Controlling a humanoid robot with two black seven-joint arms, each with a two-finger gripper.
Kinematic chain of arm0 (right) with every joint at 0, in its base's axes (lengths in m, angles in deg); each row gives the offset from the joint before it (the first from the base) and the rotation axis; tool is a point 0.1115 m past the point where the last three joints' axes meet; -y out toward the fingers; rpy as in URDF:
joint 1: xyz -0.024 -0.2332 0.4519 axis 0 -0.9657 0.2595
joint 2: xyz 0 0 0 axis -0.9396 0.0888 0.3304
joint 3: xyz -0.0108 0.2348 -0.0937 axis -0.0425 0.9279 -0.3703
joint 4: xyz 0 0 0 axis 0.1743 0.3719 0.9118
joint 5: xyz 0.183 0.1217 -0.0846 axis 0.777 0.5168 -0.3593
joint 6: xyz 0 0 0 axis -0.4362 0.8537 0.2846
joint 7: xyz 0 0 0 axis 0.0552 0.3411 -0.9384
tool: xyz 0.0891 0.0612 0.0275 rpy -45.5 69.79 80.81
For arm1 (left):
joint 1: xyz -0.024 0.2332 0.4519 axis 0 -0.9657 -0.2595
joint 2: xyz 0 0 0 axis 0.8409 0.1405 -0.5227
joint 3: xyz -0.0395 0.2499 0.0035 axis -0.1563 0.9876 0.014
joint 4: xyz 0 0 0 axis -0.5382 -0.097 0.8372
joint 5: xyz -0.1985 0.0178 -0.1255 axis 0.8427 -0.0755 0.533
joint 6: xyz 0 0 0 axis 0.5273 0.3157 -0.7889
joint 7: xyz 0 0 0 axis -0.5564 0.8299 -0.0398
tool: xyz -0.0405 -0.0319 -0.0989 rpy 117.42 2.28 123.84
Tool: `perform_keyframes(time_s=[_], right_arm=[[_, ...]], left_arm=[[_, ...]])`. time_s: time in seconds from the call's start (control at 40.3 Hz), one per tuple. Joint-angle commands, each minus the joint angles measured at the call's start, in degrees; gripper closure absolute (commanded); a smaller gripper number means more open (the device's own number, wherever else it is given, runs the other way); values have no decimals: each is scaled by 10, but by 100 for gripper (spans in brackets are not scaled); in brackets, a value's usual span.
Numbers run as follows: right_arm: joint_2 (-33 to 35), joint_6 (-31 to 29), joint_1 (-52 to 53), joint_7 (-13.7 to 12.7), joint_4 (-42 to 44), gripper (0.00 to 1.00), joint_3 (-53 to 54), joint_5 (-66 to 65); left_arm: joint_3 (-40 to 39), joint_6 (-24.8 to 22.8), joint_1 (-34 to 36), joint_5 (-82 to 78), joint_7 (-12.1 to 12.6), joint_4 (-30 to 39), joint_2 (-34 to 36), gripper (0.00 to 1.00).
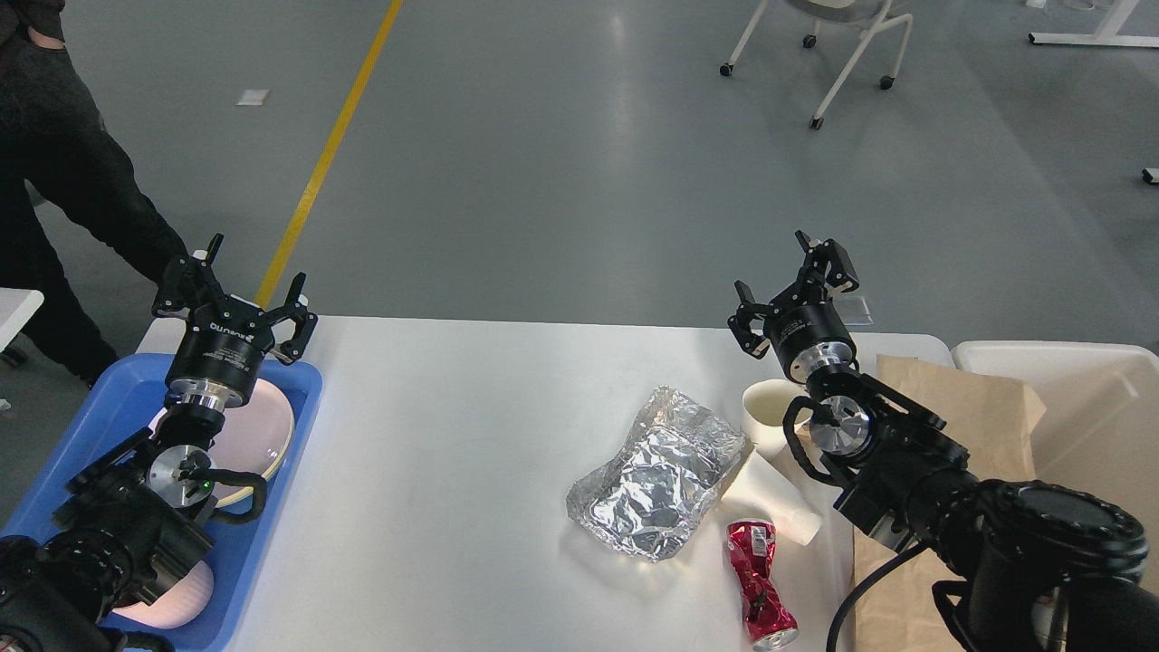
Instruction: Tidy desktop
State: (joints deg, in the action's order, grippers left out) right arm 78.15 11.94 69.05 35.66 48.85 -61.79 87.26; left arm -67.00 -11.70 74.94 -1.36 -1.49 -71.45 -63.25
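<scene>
Head view looks down on the desktop [435, 471], a white table top spanning the middle of the scene. Near its right edge lie a crumpled foil sheet [656, 471], two white paper cups [770, 453], a crushed red can [759, 584] and a brown paper bag [969, 407]. A blue tray [272, 507] with pink plates [267, 435] sits at the left edge. The left gripper [243, 290] hangs above the tray's far corner, fingers spread wide. The right gripper [786, 281] hovers over the far right corner, also wide, empty.
</scene>
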Motion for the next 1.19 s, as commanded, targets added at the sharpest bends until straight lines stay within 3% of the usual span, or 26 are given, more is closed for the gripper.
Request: perform_keyframes(time_s=[0.0, 0.671, 0.82, 0.944, 1.168], right_arm=[[1, -1, 3, -3, 1, 0, -2, -3], [96, -7, 18, -7, -31, 0, -26, -4], [158, -26, 16, -6, -87, 0, -27, -9], [252, -45, 16, -7, -157, 0, -27, -18], [420, -85, 11, -4, -171, 0, -27, -82]], left_arm=[[0, 0, -1, 0, -1, -1, 1, 4], [0, 0, -1, 0, 0, 0, 1, 4], [0, 0, -1, 0, -1, 0, 1, 4], [0, 0, -1, 0, 0, 0, 1, 4], [0, 0, 0, 0, -1, 0, 0, 4]])
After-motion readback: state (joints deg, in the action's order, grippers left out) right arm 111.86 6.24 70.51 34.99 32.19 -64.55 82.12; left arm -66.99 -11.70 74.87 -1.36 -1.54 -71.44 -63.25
